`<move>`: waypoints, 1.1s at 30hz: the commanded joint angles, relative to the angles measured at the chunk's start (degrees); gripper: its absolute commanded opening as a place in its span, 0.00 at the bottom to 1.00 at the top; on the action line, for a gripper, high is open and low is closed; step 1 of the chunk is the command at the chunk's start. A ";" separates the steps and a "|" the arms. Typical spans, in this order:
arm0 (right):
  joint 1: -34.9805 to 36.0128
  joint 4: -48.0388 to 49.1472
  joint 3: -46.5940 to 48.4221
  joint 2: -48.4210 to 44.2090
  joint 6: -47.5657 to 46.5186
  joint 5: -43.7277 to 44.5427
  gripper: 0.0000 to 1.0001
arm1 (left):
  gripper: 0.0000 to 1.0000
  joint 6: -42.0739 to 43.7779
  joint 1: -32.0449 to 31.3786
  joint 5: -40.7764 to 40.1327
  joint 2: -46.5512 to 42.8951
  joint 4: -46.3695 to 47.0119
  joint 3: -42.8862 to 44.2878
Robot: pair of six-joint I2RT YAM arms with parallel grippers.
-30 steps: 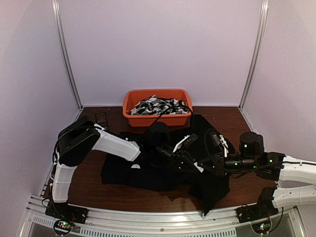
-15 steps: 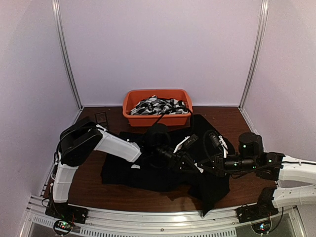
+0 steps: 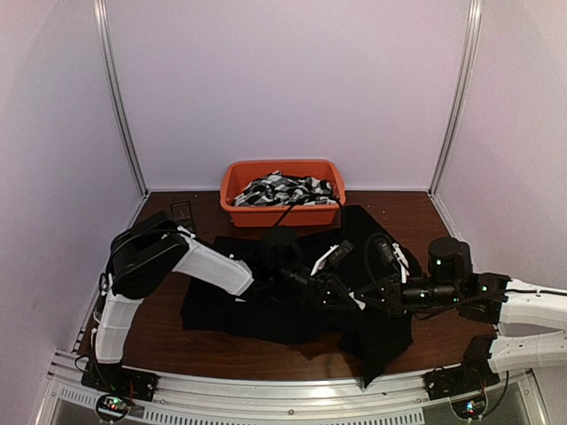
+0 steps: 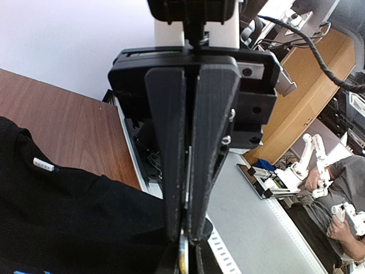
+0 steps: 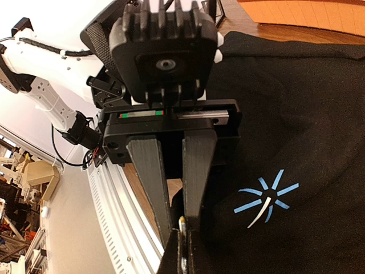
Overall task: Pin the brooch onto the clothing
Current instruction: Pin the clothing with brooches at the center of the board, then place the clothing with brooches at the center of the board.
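The clothing, a black shirt, lies spread across the table, with its light-blue starburst and white tag showing. Over its right half my two grippers meet tip to tip. The brooch appears from above as a small white piece pinched between the tips of both. My left gripper is shut on it from one side. From the opposite side my right gripper is shut on the brooch, to the right of the starburst.
An orange bin of black-and-white patterned fabrics stands at the back centre. A small dark object lies on the table at the back left. The slotted metal rail along the table's near edge runs close to the grippers.
My left gripper's jaws have closed a little further onto the brooch, and the left arm has shifted slightly. The right gripper has stayed shut in place.
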 commanded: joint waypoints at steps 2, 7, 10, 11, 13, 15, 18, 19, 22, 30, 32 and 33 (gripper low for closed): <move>-0.30 -1.74 -2.54 -0.03 -1.07 2.09 0.00 | 0.09 -3.84 0.53 -2.13 1.12 10.31 -0.17; -0.22 -0.80 -2.99 -0.52 -1.42 2.53 0.00 | 0.09 -4.54 0.51 -3.71 1.20 11.08 -0.68; -0.13 -0.61 -3.08 -0.12 -1.59 2.70 0.00 | 0.09 -4.61 0.54 -5.29 1.27 10.86 -0.95; -0.05 -0.63 -3.09 0.03 -1.67 2.72 0.00 | 0.09 -4.69 0.59 -5.71 1.30 10.83 -1.03; 0.18 -0.44 -3.23 -0.02 -1.68 2.83 0.00 | 0.09 -4.74 0.58 -6.68 1.34 10.58 -1.19; 0.32 -0.32 -3.43 -0.23 -1.59 2.97 0.00 | 0.08 -4.49 0.52 -7.04 1.36 10.10 -1.14; 0.41 -0.24 -3.61 -0.65 -1.59 3.13 0.00 | 0.08 -3.61 0.54 -8.37 1.31 8.38 -1.30; 0.46 -0.24 -3.61 -0.69 -1.59 3.09 0.00 | 0.08 -3.43 0.56 -8.83 1.33 7.83 -1.31; 0.49 -0.23 -3.53 -0.81 -1.59 3.36 0.00 | 0.08 -1.95 0.52 -9.54 1.26 4.46 -0.90; 0.60 -0.24 -3.31 -0.60 -1.80 3.45 0.00 | 0.06 4.28 0.52 -13.24 -0.37 -5.81 -0.40; 0.59 -0.24 -3.14 -0.63 -1.86 3.30 0.00 | 0.06 5.69 0.51 -14.00 -0.63 -8.45 0.05; 0.67 -0.35 -3.05 -0.68 -1.90 3.32 0.00 | 0.06 6.25 0.53 -14.07 -0.71 -9.26 0.21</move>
